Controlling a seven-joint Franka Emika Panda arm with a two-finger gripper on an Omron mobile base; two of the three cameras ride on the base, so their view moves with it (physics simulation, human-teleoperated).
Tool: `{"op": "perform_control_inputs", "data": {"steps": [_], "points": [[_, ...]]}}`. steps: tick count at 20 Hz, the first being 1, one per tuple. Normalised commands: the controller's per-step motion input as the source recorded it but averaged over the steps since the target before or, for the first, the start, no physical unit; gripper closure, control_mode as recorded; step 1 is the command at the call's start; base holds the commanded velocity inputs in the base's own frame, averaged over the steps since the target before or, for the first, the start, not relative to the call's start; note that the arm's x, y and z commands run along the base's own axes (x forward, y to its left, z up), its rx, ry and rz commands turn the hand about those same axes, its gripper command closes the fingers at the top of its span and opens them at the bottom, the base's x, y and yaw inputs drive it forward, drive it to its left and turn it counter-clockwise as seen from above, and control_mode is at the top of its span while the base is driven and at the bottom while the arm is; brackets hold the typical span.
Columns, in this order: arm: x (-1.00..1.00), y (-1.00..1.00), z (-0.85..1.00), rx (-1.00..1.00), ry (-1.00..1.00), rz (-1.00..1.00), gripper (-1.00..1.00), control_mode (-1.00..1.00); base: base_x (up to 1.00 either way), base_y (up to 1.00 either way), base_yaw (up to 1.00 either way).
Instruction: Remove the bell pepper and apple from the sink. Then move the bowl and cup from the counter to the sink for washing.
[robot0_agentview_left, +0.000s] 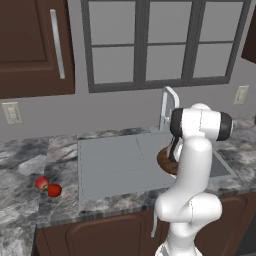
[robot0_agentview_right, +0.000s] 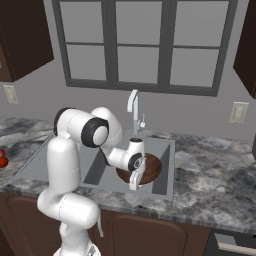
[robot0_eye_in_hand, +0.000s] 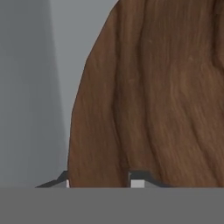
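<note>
Bowl (robot0_agentview_right: 150, 167) in sink (robot0_agentview_right: 167, 165)

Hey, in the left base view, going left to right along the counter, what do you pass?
apple → bell pepper → sink drainboard → bowl, partly behind the arm.

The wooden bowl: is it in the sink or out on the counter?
In: the bowl sits inside the sink basin, below its rim.
</note>
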Motion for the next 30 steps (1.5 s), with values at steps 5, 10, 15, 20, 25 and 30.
{"op": "perform_control_inputs", "data": {"steps": [5, 10, 15, 20, 25, 30], "points": [[0.03, -0.06, -0.01, 0.03, 0.07, 0.0, -1.0, -1.0, 0.0, 0.0, 0.0], [0.0, -0.06, 0.0, 0.04, 0.05, 0.0, -1.0, -1.0, 0.0, 0.0, 0.0], [0.0, -0.02, 0.11, 0.05, 0.01, 0.0, -1.0, -1.0, 0.0, 0.0, 0.0], [0.0, 0.0, 0.27, 0.06, 0.0, 0.0, -1.0, -1.0, 0.0, 0.0, 0.0], [-0.03, 0.0, 0.34, 0.05, 0.0, 0.0, -1.0, -1.0, 0.0, 0.0, 0.0], [-0.11, 0.0, 0.36, 0.0, 0.0, -0.02, -1.0, -1.0, 0.0, 0.0, 0.0]]}}
